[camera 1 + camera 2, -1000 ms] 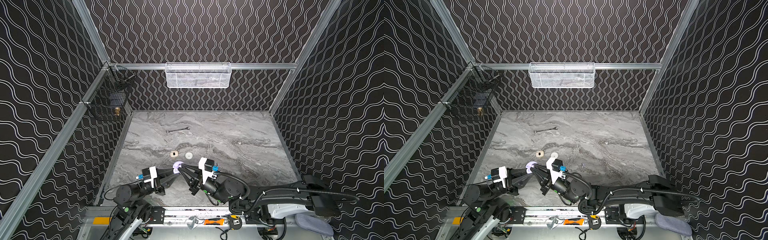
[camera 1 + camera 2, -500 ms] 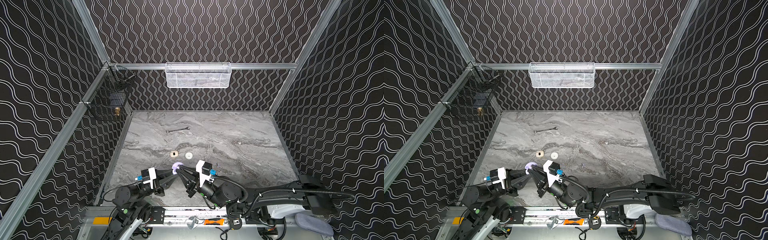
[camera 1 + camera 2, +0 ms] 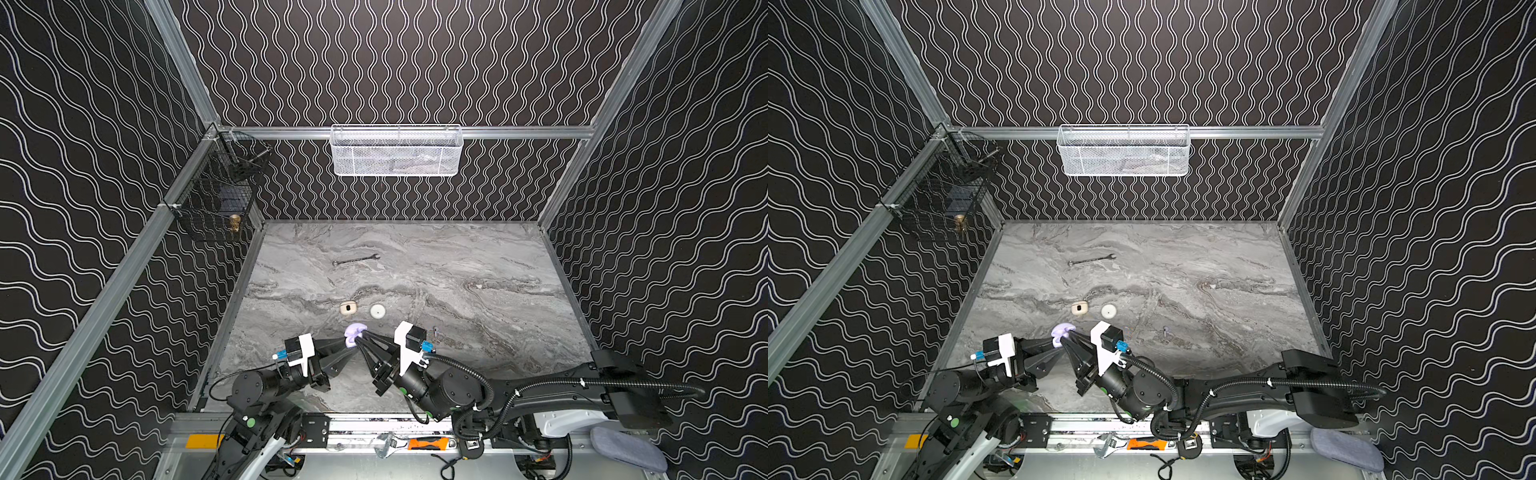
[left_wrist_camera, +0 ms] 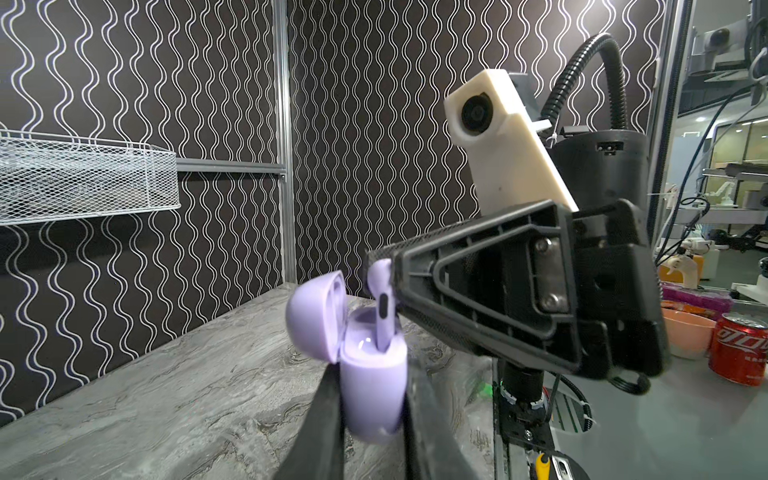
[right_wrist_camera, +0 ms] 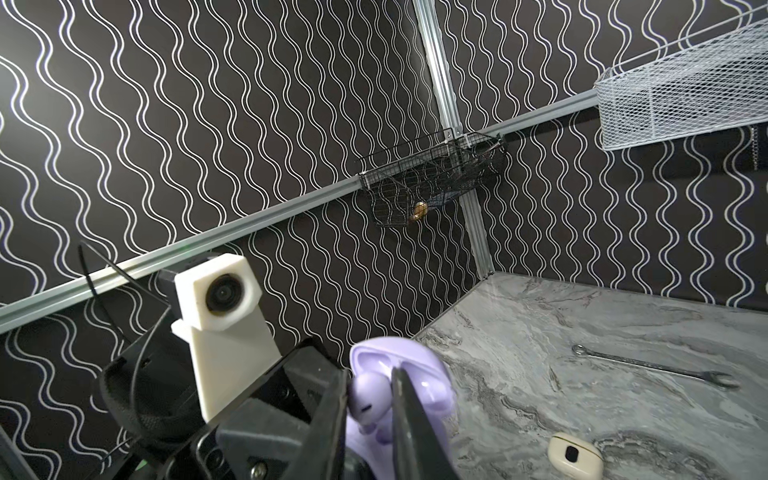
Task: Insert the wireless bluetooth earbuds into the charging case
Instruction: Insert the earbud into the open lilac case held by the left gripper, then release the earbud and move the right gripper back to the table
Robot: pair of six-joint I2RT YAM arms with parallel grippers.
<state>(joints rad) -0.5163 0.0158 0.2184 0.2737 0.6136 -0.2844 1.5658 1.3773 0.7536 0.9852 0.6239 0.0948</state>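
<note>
**Top views.** Both tools meet over the near middle of the bench (image 3: 457, 257). The left tool (image 3: 346, 345) is clamped on the lavender case (image 3: 355, 330). The right tool (image 3: 360, 338) reaches the case's open mouth from the right.
- Cases counted: three. These are the lavender one, a cream case (image 3: 348, 308) and a white round case (image 3: 377, 311). The last two lie side by side just beyond the tools.
- Wrenches: one wrench (image 3: 356, 260), farther back.
- Baskets: two. The white mesh basket (image 3: 396, 151) hangs on the back rail, contents indistinct. The black wire basket (image 3: 216, 199) on the left rail holds a brass-coloured item (image 3: 235, 222).

**Left wrist view.** The case body is pinched between both left fingers, with the lid hinged back. One lavender earbud (image 4: 383, 309) stands upright, its stem down in the case's well and its head at the right tool's tip.

**Right wrist view.** The right tool's jaws stand narrow, one on each side of the earbud's head and close against it. Whether they press on it cannot be told.
</note>
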